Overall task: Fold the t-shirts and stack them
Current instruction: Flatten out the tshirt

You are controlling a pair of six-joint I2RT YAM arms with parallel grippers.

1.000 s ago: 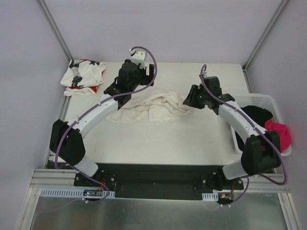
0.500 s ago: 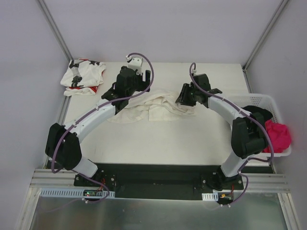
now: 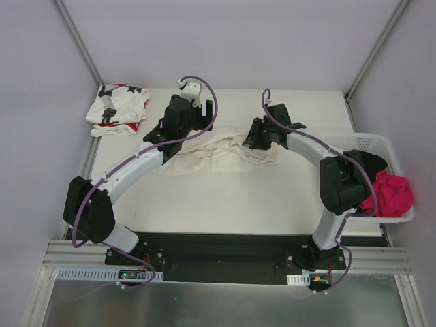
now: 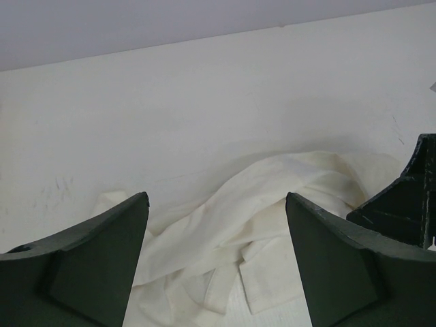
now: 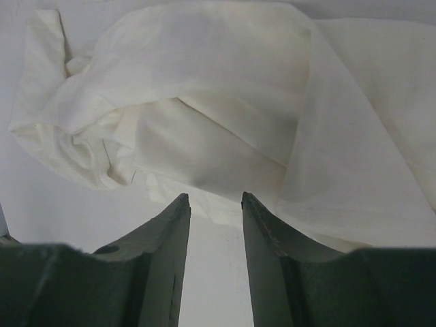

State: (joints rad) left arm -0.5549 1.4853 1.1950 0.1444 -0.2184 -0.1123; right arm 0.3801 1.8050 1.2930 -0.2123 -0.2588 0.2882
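The plain cream-white t-shirt (image 3: 221,151) lies crumpled in the middle of the table. It also shows in the left wrist view (image 4: 272,204) and the right wrist view (image 5: 225,88). The star-print t-shirt (image 3: 117,109) lies folded at the far left corner. My left gripper (image 3: 176,133) hovers over the cream shirt's left part, its jaws wide open and empty (image 4: 216,204). My right gripper (image 3: 256,135) is at the shirt's right end. Its jaws are a narrow gap apart, with nothing between them, and the tips hover above the cloth.
A white perforated basket (image 3: 395,216) stands at the table's right edge with a pink cloth (image 3: 394,194) and a black cloth (image 3: 361,163) in it. Grey walls close in the table at the back and sides.
My right gripper has moved left across the table to the cream shirt's right end. My left gripper has shifted slightly over the shirt's left part. The shirts have not moved.
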